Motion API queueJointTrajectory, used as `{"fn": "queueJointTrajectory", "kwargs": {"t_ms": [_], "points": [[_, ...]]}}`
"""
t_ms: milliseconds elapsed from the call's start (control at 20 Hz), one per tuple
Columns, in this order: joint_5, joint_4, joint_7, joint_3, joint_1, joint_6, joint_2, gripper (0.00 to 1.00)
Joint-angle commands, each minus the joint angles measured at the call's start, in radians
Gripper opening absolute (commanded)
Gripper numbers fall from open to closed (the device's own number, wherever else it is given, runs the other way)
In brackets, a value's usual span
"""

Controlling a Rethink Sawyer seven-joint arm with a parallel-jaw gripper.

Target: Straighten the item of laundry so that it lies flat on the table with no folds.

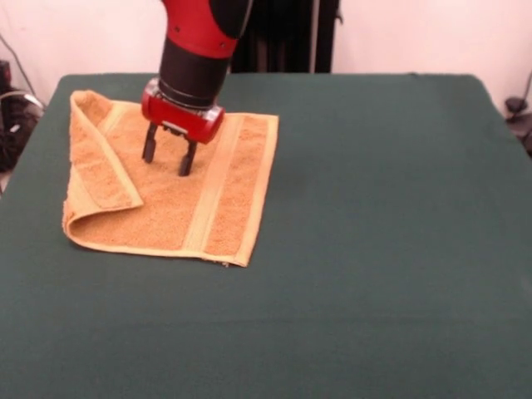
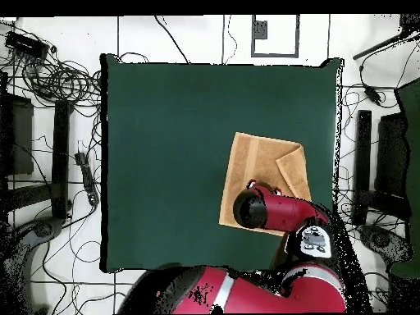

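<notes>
While the gripper (image 1: 169, 158) touches it with fingers spread, the towel (image 1: 179, 199) lies near the table (image 1: 374, 249) edge, one side folded over

Beyond the far edge of the tabletop a plain white wall (image 1: 416, 33) runs across, broken by a dark upright stand (image 1: 287, 35) near the middle. From above, the floor (image 2: 197, 37) is pale and marked with thin dark lines, and loose black cables (image 2: 61, 78) coil and trail along the table's side edges. Dark pieces of equipment (image 2: 392, 156) stand on the floor on both sides.
</notes>
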Motion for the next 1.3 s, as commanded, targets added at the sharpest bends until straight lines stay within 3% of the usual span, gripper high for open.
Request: {"fn": "queueJointTrajectory", "kwargs": {"t_ms": [50,400,1000,1100,1300], "points": [[0.111,-0.041,0.202,0.202,0.129,-0.048,0.125,1.00],[0.112,-0.045,0.158,0.197,0.146,0.000,0.105,1.00],[0.181,-0.028,0.203,0.204,0.189,-0.012,0.102,1.00],[0.178,-0.022,0.193,0.226,0.160,-0.024,0.102,1.00],[0.107,0.012,0.115,0.359,-0.001,-0.070,0.090,1.00]]}}
